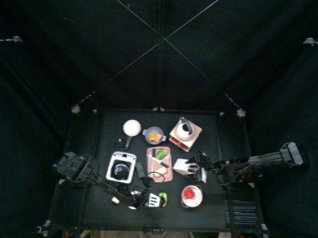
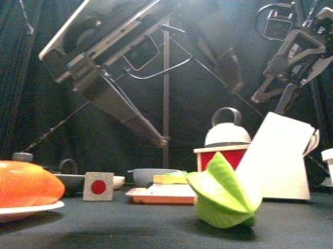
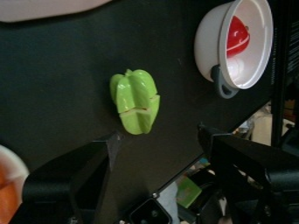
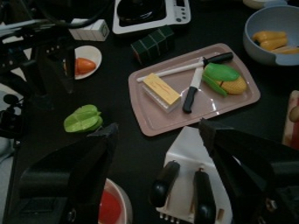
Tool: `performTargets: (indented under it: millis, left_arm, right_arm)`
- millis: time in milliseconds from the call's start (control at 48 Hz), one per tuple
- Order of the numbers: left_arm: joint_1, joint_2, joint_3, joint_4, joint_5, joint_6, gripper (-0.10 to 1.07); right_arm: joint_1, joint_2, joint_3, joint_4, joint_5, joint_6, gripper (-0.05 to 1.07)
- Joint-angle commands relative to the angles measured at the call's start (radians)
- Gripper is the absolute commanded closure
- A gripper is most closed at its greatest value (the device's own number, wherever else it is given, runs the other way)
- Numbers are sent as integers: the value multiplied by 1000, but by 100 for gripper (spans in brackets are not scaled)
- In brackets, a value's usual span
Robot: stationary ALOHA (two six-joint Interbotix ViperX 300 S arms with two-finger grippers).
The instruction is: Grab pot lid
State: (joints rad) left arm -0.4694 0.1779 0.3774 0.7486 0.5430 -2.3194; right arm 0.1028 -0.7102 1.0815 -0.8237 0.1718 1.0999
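Black curtains hang around the small black table (image 1: 93,139), and both arms reach in low over its front half.

The left end effector (image 3: 152,140) has its jaws spread wide with nothing between them. Just beyond it on the bare table lies a green star fruit, and past that stands a white pot (image 3: 260,52) with a grey handle and something red inside.

The right end effector (image 4: 155,131) is also spread wide and empty. It hangs over a tall white block (image 4: 187,179) with two black knife handles sticking out of its top, which I can't identify for sure. Beyond it is a pink tray (image 4: 158,109) holding a black-handled knife (image 4: 193,86), a yellow slab and a green and yellow vegetable. Further out are a small white plate with an orange piece (image 4: 84,63), a white hot plate with a black pan on it and a blue-grey bowl (image 4: 263,31) of yellow pieces.

The pot lid (image 2: 227,129), as best I can tell from the front, is the white dome with a dark loop handle, sitting on a square red-sided stand (image 2: 221,156) towards the back of the table. From above it sits on the right side of the back row (image 1: 185,130), well apart from both end effectors. Neither one is touching it. An orange fruit on a plate (image 1: 130,125) sits near the front left of the table.
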Motion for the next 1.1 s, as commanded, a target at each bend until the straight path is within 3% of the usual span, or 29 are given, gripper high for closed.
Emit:
performTargets:
  millis: [0, 208, 333, 458, 625, 812, 938, 1083]
  left_arm:
    - [5, -117, 52, 17, 2, 21, -4]
    - [21, -293, 209, 49, 18, 106, -4]
    - [32, -368, 273, 115, 29, 179, -4]
    - [35, -411, 307, 186, 72, 252, -4]
    - [35, -472, 341, 213, 95, 344, -4]
    - [35, -554, 350, 181, 158, 471, -4]
    - [44, -606, 371, 100, 235, 560, -4]
    - [75, -658, 426, -6, 255, 693, -4]
  right_arm:
    - [-9, -3, -21, -2, -3, -3, 0]
    - [-25, -5, -23, -2, -3, -5, 0]
    - [-26, -6, -25, -2, -5, -3, 0]
    - [-26, -6, -28, 3, -5, -2, 0]
    - [-26, -6, -25, 5, -3, 3, 0]
    - [-26, -8, -20, 6, -3, 5, 0]
    - [-26, -6, -20, 6, -5, 5, 0]
    - [-26, -8, -17, 6, -3, 3, 0]
